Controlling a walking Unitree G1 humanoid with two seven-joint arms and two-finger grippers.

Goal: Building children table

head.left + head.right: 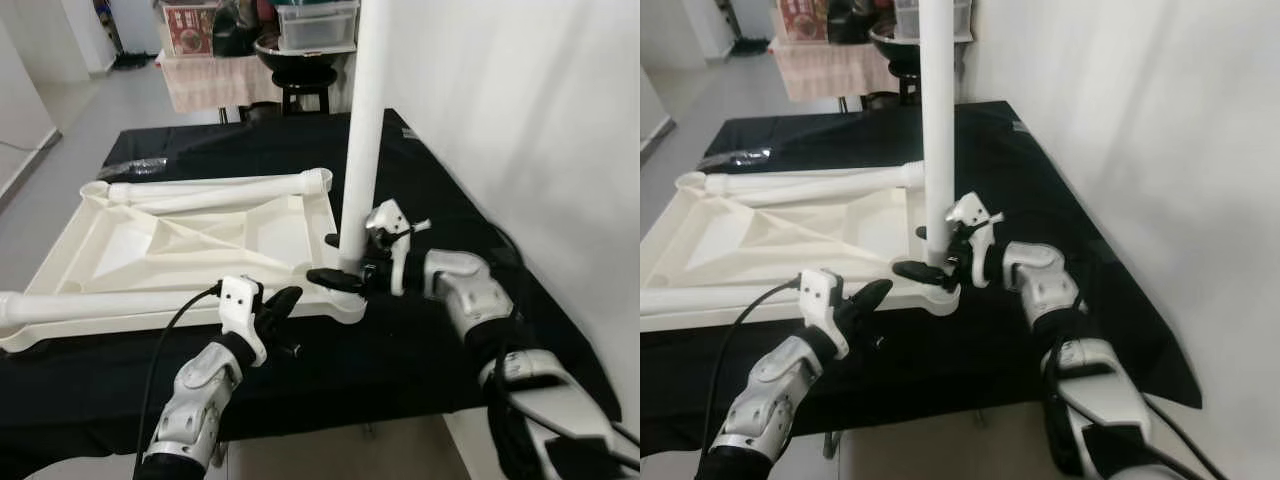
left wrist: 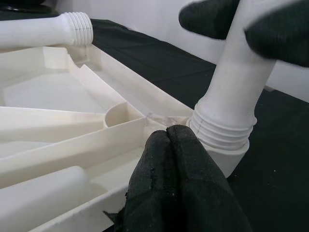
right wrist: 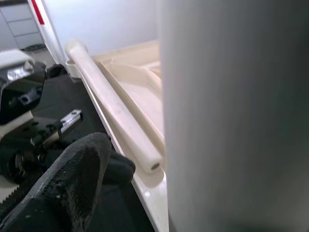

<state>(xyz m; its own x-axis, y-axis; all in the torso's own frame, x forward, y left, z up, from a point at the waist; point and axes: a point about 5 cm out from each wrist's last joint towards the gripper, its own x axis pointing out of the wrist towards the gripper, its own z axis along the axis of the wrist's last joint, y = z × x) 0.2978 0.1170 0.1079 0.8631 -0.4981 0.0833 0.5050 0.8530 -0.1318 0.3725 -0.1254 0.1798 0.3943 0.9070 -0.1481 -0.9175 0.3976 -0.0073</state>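
A white children's table top (image 1: 200,240) lies upside down on a black-covered table (image 1: 420,350). One white leg (image 1: 365,120) stands upright in the socket at its near right corner (image 2: 219,145). My right gripper (image 1: 338,262) is open around this leg just above the socket, one finger on each side of it. My left gripper (image 1: 283,300) is shut, its fingertips (image 2: 169,145) together in the air by the table top's near rim beside that socket. Three more legs lie on the top, two along the far edge (image 1: 220,187) and one along the near edge (image 1: 100,303).
A white wall (image 1: 520,120) runs close along the right side of the table. Behind the table stand a dark stool (image 1: 300,78) and a cloth-covered stand with boxes (image 1: 200,60). A crumpled plastic wrapper (image 1: 135,167) lies at the far left on the black cover.
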